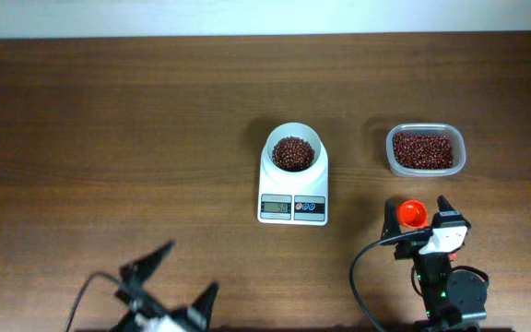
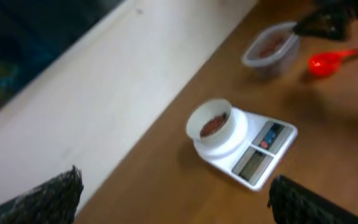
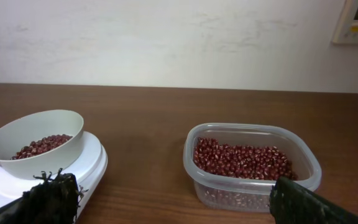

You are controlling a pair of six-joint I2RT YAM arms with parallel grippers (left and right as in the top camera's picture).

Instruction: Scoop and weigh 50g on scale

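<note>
The scale [image 1: 292, 180]: where was it found?

— It was seen well ahead of the left gripper [image 1: 182, 277], framed between its two fingers in the left wrist view. From the right gripper [image 1: 417, 205] it was placed ahead and off towards the left finger [image 3: 45, 202].

— And the beans [image 1: 292, 153]?

— A small heap was held in the scale's round bowl. More were kept in a clear tub [image 1: 425, 150], set ahead of the right fingers, nearer the right one.

— How were the fingers set?

— Both pairs were spread wide, and nothing was gripped by either. The left pair was kept apart from every object.

— Was anything noted near the right pair?

— The red scoop [image 1: 411, 213] was seen from overhead with its cup between the right fingers. It was not touched.
</note>
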